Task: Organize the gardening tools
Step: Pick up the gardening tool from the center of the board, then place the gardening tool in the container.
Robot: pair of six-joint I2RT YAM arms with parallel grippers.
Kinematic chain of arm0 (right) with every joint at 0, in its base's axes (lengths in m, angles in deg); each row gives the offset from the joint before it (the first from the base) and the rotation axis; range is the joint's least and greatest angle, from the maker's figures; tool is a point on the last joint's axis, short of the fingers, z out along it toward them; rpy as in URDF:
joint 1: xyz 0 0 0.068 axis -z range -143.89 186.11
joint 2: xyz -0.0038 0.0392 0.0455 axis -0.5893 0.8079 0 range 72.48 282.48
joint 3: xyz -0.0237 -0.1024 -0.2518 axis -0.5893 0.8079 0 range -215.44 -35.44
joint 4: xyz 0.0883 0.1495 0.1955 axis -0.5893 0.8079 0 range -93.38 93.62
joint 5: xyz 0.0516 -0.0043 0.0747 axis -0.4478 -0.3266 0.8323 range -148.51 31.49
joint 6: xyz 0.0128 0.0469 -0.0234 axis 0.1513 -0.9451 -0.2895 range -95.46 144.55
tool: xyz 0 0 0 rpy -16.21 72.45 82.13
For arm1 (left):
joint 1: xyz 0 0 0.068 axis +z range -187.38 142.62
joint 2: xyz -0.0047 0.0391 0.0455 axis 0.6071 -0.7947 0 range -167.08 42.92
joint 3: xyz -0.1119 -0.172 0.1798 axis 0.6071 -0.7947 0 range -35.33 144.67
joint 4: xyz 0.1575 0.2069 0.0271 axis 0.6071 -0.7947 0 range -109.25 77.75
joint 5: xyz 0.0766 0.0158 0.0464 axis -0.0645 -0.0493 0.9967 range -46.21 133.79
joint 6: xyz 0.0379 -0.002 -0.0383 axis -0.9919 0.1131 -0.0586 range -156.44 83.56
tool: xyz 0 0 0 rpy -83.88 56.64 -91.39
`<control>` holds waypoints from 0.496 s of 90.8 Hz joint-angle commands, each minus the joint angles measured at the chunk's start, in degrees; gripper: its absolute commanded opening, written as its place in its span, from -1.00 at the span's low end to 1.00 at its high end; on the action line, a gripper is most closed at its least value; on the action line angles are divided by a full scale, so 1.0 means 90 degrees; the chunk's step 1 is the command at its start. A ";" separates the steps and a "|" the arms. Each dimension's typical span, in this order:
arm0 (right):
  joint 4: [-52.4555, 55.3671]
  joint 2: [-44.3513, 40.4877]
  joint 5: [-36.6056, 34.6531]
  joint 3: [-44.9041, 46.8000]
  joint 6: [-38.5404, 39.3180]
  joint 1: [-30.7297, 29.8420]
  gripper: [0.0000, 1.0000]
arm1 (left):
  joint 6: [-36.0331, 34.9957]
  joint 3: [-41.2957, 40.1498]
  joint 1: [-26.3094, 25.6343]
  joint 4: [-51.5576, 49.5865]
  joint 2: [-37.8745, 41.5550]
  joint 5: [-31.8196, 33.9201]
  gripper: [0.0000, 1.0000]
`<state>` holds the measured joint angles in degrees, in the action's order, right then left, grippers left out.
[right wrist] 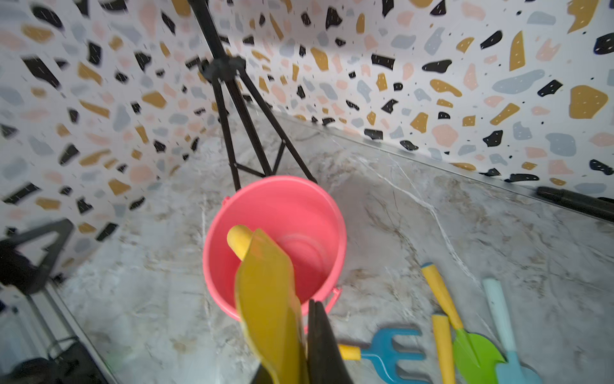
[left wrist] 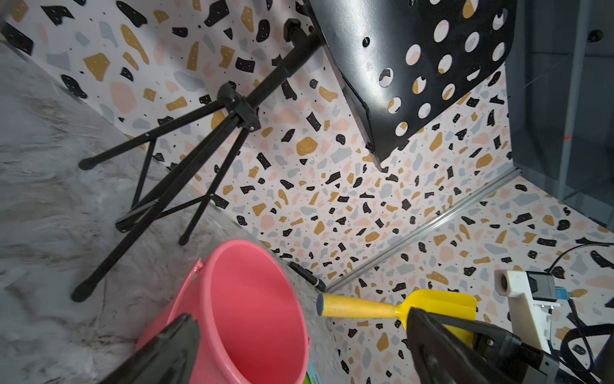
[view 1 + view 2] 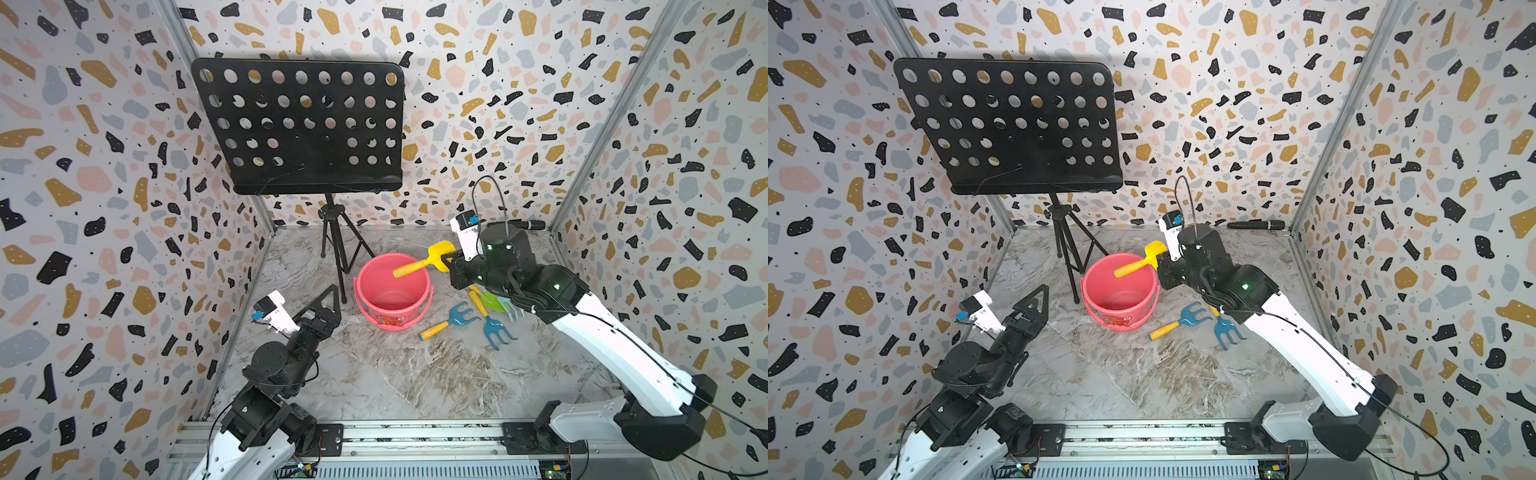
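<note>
In both top views the right gripper [image 3: 448,262] is clamped on the blade of the yellow shovel [image 3: 417,264]. The shovel's handle juts over the rim of the pink bucket [image 3: 390,322], toward the left side of the marble-patterned tabletop [image 3: 415,374]. The left gripper [image 3: 330,295] stands beside the bucket, fingers spread and empty. A blue forked rake [image 3: 463,315], a second blue rake [image 3: 496,334], a green spade [image 3: 492,302] and a pale-blue tool [image 3: 510,308] lie toward the right edge.

The left wrist view shows a glossy plastic scoop and a matte handle with a bluish end cap.

In the right wrist view black fingers pinch the blade, and the handle hangs above the bucket's open mouth.
</note>
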<state>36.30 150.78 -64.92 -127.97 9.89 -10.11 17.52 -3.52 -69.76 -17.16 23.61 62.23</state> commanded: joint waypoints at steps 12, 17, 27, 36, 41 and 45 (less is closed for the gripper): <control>0.1592 0.0966 -0.0366 -0.1246 0.1071 -0.0273 -1.00 | -0.0277 0.0217 -0.0008 -0.0598 0.0006 0.0500 0.99; 0.1673 0.1215 -0.0389 -0.1500 0.1195 -0.0324 -1.00 | -0.0272 0.0206 -0.0006 -0.0607 -0.0021 0.0509 0.99; 0.1841 0.1738 -0.0498 -0.1973 0.1459 -0.0413 -1.00 | -0.0262 0.0222 -0.0006 -0.0623 -0.0050 0.0521 0.99; 0.1841 0.2172 -0.0547 -0.2305 0.1655 -0.0440 -1.00 | -0.0262 0.0235 -0.0011 -0.0700 -0.0054 0.0519 0.99; 0.1847 0.2363 -0.0538 -0.2465 0.1755 -0.0446 -1.00 | -0.0258 0.0241 -0.0006 -0.0789 -0.0040 0.0526 0.99; 0.1844 0.2546 -0.0528 -0.2578 0.1829 -0.0452 -1.00 | -0.0262 0.0236 -0.0006 -0.0803 -0.0051 0.0525 0.99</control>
<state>51.17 172.16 -68.49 -147.62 22.98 -13.98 16.38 -3.04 -69.76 -24.57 23.22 65.90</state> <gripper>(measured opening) 0.089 0.994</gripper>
